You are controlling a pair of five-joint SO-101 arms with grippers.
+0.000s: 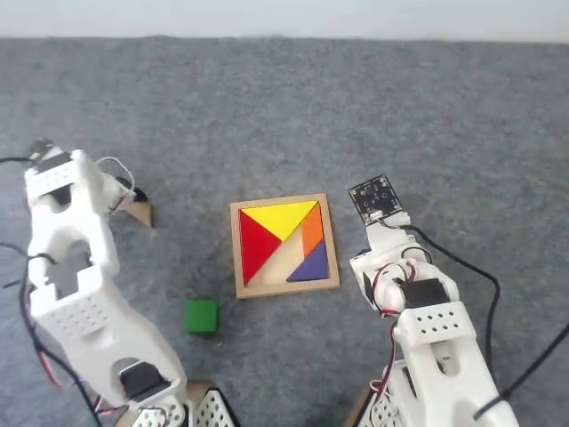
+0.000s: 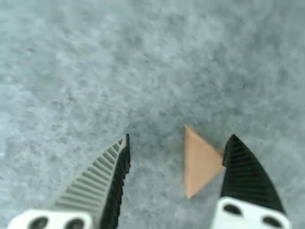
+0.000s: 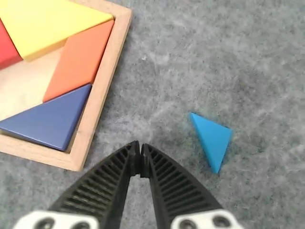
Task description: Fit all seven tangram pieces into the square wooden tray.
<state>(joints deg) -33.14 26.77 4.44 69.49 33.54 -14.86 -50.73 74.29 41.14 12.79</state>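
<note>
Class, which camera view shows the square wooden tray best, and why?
The high view: the whole wooden tray is visible, with all four rims at once. The right wrist view catches just one corner of it, with the orange piece and the navy triangle lying inside.

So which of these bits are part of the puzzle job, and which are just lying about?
Job: square wooden tray; in it, yellow triangle, red triangle, orange parallelogram, dark blue triangle; loose outside, green square block, tan wooden triangle, light blue triangle.
Lying about: grey cloth table cover, black arm cables.
</note>
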